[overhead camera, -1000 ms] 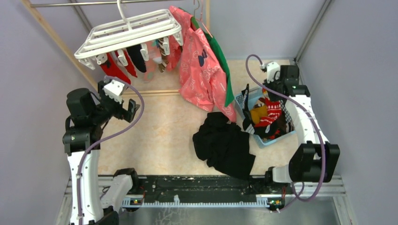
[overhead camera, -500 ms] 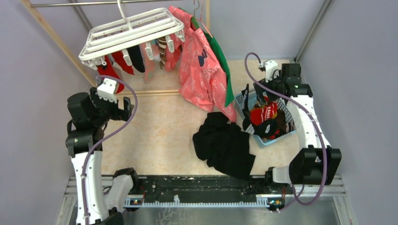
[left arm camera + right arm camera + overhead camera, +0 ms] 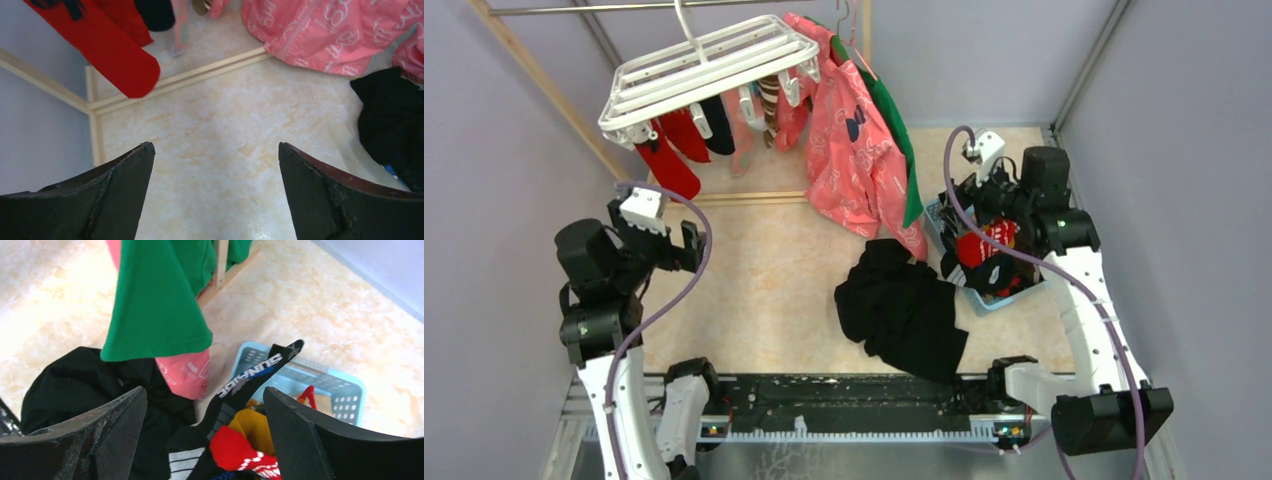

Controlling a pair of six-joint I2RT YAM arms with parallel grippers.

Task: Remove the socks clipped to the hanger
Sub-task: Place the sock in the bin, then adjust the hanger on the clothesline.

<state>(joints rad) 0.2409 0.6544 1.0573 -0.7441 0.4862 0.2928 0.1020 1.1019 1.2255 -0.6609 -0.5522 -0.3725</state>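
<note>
The white hanger [image 3: 709,65] hangs from the top rail with several socks clipped under it: a red sock [image 3: 667,163], a dark one [image 3: 717,128], a pale pink one [image 3: 742,135] and a striped one [image 3: 770,100]. My left gripper [image 3: 686,245] is open and empty below them, over bare floor. In the left wrist view the gripper [image 3: 215,145] has the red sock [image 3: 115,55] hanging well ahead of it. My right gripper [image 3: 205,390] is open above the basket, holding nothing. Under it lie a red patterned sock [image 3: 235,450], a mustard sock [image 3: 255,427] and a black lettered sock [image 3: 250,380].
A light blue basket [image 3: 1027,288] with loose socks sits at the right. A black cloth heap [image 3: 904,310] lies mid-floor. A pink printed shirt [image 3: 854,150] and a green garment [image 3: 894,130] hang right of the rack. A wooden frame bar [image 3: 744,197] crosses the floor.
The right gripper opened and let the red patterned sock go into the basket, then lifted back. The left arm drew back a little from the rack, which swung slightly.
</note>
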